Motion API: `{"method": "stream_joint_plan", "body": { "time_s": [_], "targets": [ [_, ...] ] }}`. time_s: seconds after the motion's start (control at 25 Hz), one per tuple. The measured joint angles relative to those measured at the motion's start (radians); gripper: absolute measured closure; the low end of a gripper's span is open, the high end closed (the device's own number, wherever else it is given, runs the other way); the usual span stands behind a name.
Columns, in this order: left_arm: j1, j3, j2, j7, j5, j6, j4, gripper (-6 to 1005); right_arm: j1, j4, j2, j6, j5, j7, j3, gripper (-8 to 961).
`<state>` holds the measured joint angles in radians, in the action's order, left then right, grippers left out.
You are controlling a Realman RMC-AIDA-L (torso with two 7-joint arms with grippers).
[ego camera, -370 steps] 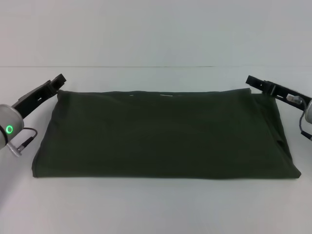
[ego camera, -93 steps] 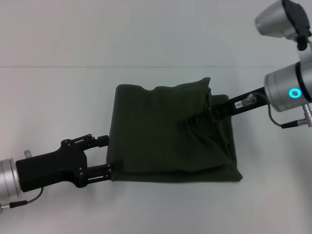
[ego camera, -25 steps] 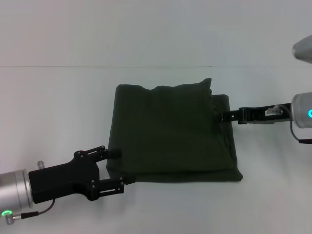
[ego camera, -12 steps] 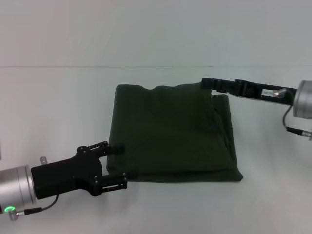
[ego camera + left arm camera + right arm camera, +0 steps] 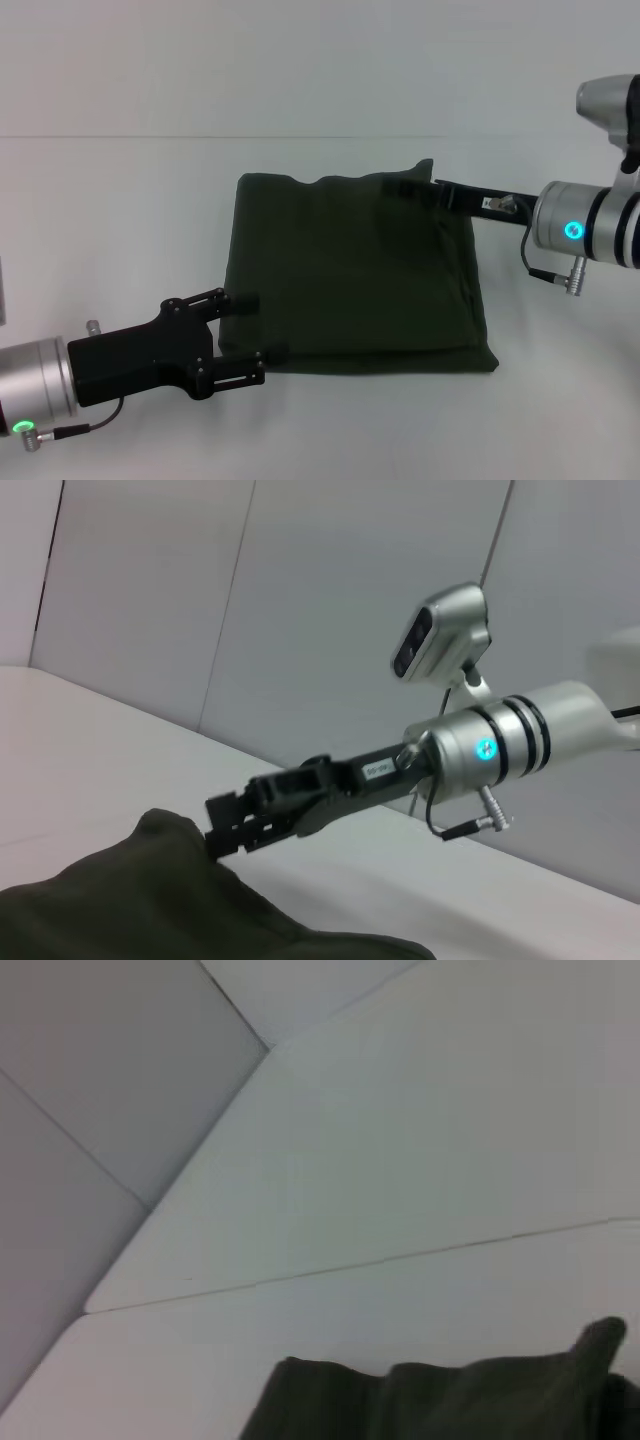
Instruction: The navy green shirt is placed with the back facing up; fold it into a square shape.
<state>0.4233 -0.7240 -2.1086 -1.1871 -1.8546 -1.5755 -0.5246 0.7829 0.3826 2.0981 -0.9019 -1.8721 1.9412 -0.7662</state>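
The navy green shirt (image 5: 350,270) lies folded into a rough square at the middle of the white table, with its far right corner poking up. It also shows in the left wrist view as a dark heap (image 5: 120,900) and in the right wrist view as a wavy edge (image 5: 450,1400). My left gripper (image 5: 255,328) is open at the shirt's near left corner, one finger (image 5: 243,300) on the left edge and the other at the front edge. My right gripper (image 5: 405,187) reaches in from the right over the far right corner, and the left wrist view shows it (image 5: 225,825) just above that corner.
The white table (image 5: 120,220) stretches bare around the shirt on all sides. A pale wall rises behind it. The right arm's silver wrist (image 5: 585,230) with a blue light hangs at the right edge, and the left arm's silver wrist (image 5: 30,390) sits at the near left.
Since the first frame the wide shirt has been folded in half. In the last second my right gripper reached farther in over the far right corner. The left gripper barely shifted.
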Motion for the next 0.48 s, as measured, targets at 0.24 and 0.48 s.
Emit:
{"method": "stream_joint_plan", "body": {
  "time_s": [0.24,0.48],
  "targets": [
    [0.000,0.000,-0.001,0.000,0.000,0.000,0.000,195,0.004,-0.043,0.000,0.133,-0.001,0.012,-0.057,41],
    [0.001,0.000,-0.001,0.000,0.000,0.000,0.000,194,-0.021,-0.054,-0.003,0.170,0.002,0.013,-0.053,41]
  ]
}}
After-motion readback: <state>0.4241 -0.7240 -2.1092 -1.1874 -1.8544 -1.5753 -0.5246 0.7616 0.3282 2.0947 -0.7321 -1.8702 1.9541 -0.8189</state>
